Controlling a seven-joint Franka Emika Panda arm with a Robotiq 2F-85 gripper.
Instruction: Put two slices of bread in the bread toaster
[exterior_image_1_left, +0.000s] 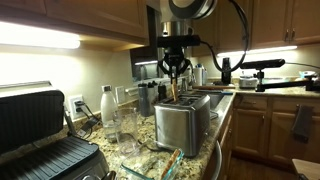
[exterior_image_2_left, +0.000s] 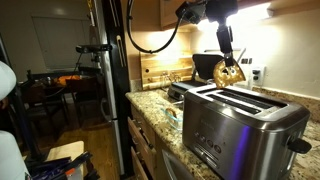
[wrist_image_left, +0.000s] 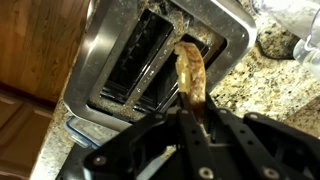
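exteriors: opposite ways along counter (exterior_image_2_left: 150, 101), share bread toaster (exterior_image_1_left: 182, 125) | wrist: close above

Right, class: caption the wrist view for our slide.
Gripper holding a bread slice over the toaster and its open slots.

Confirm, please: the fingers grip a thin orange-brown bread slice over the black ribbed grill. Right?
No: the thin orange-brown bread slice, gripped by the fingers, hangs over the boxy brushed-steel toaster, not the black ribbed grill. The wrist view shows it.

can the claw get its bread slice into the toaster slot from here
Probably yes: the claw holds the bread slice on edge above a slot of the toaster, with nothing visible between them.
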